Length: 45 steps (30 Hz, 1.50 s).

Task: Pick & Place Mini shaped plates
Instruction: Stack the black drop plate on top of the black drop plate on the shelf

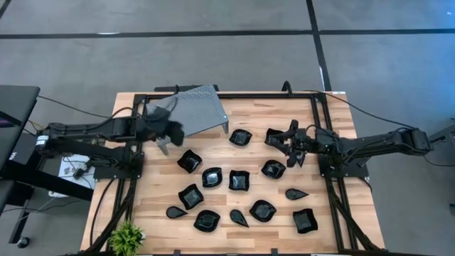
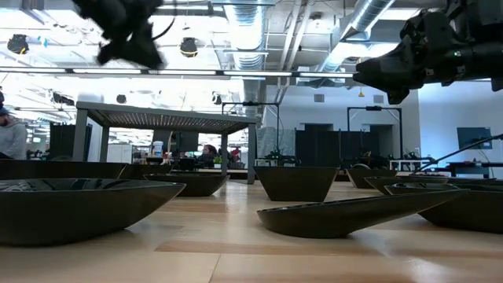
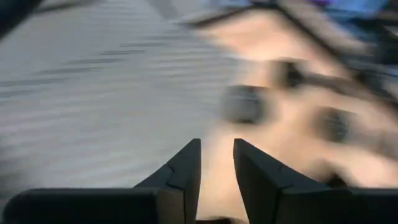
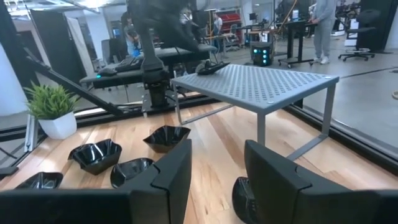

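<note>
Several small glossy black plates of varied shapes lie spread on the wooden table, resting on their bases. My left gripper hovers by the near left corner of the grey perforated stand; its fingers stand slightly apart with nothing between them. My right gripper is open, raised above the table beside a squarish plate at the far right. In the right wrist view a dark plate shows just under one finger. A dark object lies on the stand's top.
The stand rests on thin legs at the table's far left. A black frame runs around the table. A small potted plant sits at the near left corner. Bare wood lies between the stand and the plates.
</note>
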Available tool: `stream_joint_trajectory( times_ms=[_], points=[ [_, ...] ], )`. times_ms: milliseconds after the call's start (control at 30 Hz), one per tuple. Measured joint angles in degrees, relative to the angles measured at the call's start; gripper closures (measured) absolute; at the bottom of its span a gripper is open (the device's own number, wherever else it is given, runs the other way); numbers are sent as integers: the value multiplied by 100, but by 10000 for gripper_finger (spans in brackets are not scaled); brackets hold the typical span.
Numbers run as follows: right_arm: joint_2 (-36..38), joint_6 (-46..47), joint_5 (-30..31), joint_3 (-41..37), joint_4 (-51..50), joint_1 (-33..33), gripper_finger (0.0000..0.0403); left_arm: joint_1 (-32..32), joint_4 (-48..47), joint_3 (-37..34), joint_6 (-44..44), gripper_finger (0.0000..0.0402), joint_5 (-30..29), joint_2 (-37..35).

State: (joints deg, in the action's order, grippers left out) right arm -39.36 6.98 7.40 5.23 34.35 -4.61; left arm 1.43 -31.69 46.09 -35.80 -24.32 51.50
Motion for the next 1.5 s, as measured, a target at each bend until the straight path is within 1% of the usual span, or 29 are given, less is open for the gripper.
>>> stream_joint_trajectory(
  times_ms=[67,133,200,300,400,500,600,700,900,1033,1267,1500],
  points=[
    [-1,0,-2,0,0,-38,260,-383,714,-74,131,307,601,174],
    [-1,0,-1,0,0,-59,261,-855,1268,-149,226,307,858,441],
    [-1,0,-3,0,-1,-83,263,-1379,1642,-193,239,307,892,778],
    [-1,7,-3,0,-77,-72,264,-2199,2013,-202,-77,307,901,1427],
    [-1,14,-6,-1,-214,-63,264,-2987,2545,-208,-161,307,934,2081],
    [-6,17,-5,-2,-303,-67,265,-3664,2864,-206,-243,308,936,2649],
    [-6,17,-5,-4,-308,-65,266,-4263,2828,-208,-1010,308,944,3104],
    [-6,17,-7,-4,-308,-65,265,-4722,2826,-208,-1768,308,958,3382],
    [-6,17,-97,-4,-280,-63,267,-5256,2325,-206,-2609,308,960,3736],
    [-6,17,-158,-4,-224,-63,270,-5482,1976,-206,-2892,308,1087,3937],
    [-6,17,-159,-4,-187,-66,268,-5542,1558,-202,-2923,308,1087,3957],
    [-6,15,-160,-4,-175,-78,270,-5536,1343,-202,-2923,308,1077,3540]
  ],
)
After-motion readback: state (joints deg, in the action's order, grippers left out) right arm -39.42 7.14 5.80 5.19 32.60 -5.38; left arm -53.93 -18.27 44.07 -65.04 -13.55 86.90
